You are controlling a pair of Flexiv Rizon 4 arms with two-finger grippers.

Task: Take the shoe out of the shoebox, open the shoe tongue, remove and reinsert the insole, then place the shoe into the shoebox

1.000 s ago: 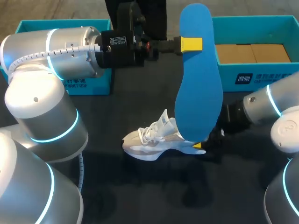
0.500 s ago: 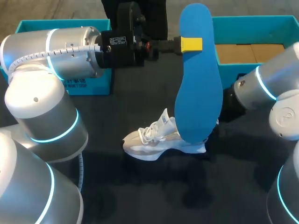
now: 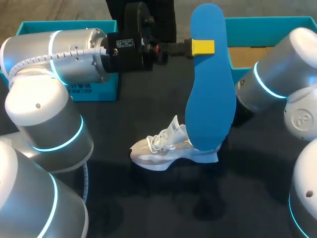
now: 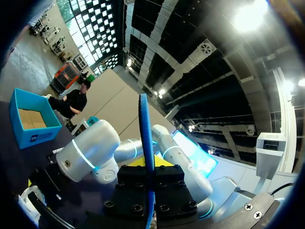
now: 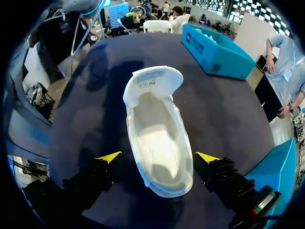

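A white shoe [image 3: 168, 148] rests on the dark table [image 3: 148, 208], well apart from the blue shoebox [image 3: 262, 21] at the far right; a second blue box [image 3: 94, 91] is set at the far left. The blue insole [image 3: 210, 84] is held upright in the air, narrower end uppermost, its lower end hiding the shoe's heel from the head camera. It is clamped near the upper end by the left gripper [image 3: 202, 47]; in the left wrist view the insole [image 4: 145, 138] is seen edge-on, pinched between the two finger blocks.

A second ago the right gripper was down at the shoe's heel, a yellow tip showing beside the sole; since then the right arm [image 3: 277, 74] has been drawn up and back toward the shoebox, and the shoe has been left on the table, unmoved. In the right wrist view the right gripper [image 5: 158, 157] is shown with its fingers spread wide, one on each side of the heel and touching nothing; the shoe [image 5: 155, 138] is looked into from above, its tongue [image 5: 152, 81] folded forward and its inside bare.

The removal may be judged done; reinsertion remains, then the return to the shoebox. The shoe is no longer steadied, so it could be pushed or tipped as the insole is fed in.
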